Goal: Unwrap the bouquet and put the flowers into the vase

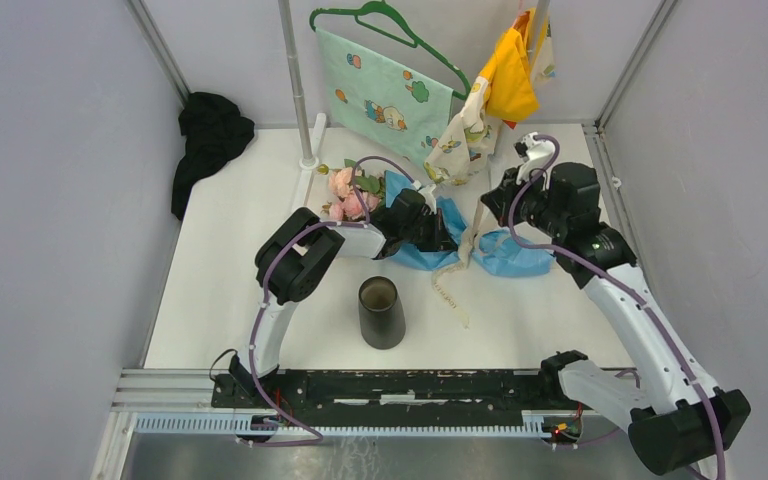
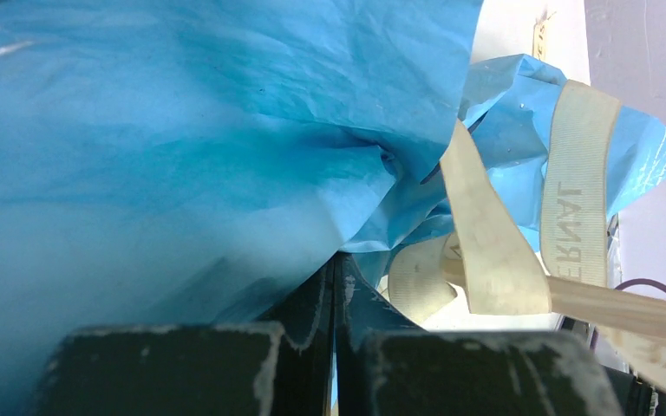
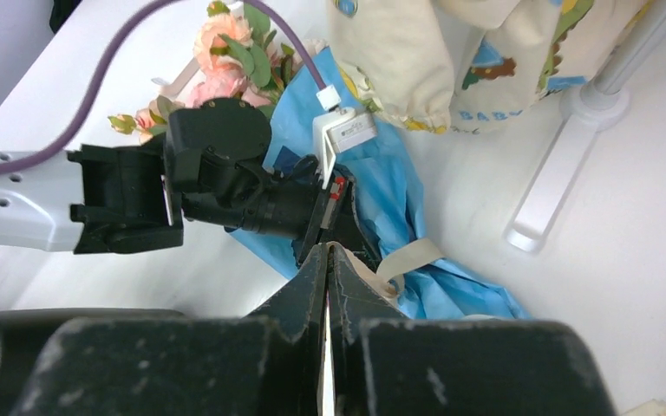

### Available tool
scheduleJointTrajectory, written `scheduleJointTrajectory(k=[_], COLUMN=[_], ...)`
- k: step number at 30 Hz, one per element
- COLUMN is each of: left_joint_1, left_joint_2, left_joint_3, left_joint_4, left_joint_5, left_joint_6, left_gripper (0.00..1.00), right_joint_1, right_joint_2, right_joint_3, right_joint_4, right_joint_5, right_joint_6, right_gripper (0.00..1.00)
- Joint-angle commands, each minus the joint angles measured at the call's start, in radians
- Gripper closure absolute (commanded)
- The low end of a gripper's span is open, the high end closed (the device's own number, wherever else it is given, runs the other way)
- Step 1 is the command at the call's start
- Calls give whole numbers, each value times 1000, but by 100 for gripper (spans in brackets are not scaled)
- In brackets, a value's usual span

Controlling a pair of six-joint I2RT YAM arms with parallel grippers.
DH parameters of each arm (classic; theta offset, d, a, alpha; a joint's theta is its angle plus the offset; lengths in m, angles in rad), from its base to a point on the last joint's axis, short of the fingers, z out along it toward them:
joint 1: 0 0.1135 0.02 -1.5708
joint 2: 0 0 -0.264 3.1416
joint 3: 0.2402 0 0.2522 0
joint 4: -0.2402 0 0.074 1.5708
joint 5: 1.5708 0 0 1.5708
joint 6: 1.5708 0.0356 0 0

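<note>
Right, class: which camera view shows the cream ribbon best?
The left wrist view: the cream ribbon fills its right side, close enough to show weave and printed letters. The top external view shows it small, trailing across the table; the right wrist view shows one loop only.

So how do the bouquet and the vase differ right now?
The bouquet lies on its side, far back on the table; the vase stands upright, closer to the near edge. The bouquet is blue-wrapped with pink roses; the vase is plain black with no flowers in it. Both rest on the white table.
</note>
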Motion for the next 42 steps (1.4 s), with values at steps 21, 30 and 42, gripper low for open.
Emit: scheduleJointTrajectory(k=[21, 30, 42], left_joint_1=[4, 4, 2], left_joint_2=[50, 44, 44], left_joint_3=[-7, -4, -3], left_joint_4=[-78, -80, -79], left_joint_5=[-39, -35, -30], left_joint_6=[1, 4, 6], left_gripper=[98, 98, 98], right_joint_1=[5, 5, 4], right_joint_2=[39, 28, 86], right_joint_3=[846, 605, -95], right_joint_4=[-6, -12, 121], right_joint_5=[169, 160, 94], right_joint_6=[-25, -12, -1], right_gripper=[94, 89, 60])
